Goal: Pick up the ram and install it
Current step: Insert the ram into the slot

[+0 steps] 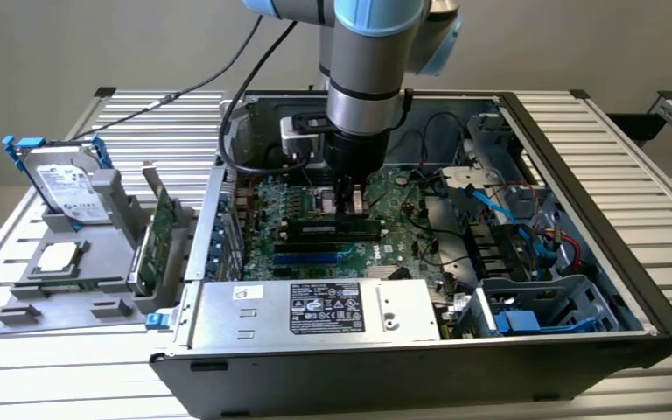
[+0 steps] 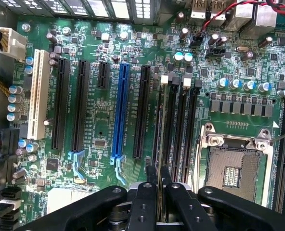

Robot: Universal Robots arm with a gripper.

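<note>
Gripper (image 2: 159, 178) fingers pinch narrowly on the ram (image 2: 158, 127), seen edge-on as a thin dark strip at the memory slots (image 2: 182, 130). The arm (image 1: 366, 96) reaches straight down into the open computer case (image 1: 593, 219).

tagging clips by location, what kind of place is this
Probably a robotics lab bench for PC assembly: an open computer case on a slatted aluminium table, with a grey fixture holding a hard drive beside it.

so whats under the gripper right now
Black memory slots on the motherboard, beside the empty processor socket. The gripper holds the ram over them; the slot stretch directly beneath its fingers is covered.
</note>
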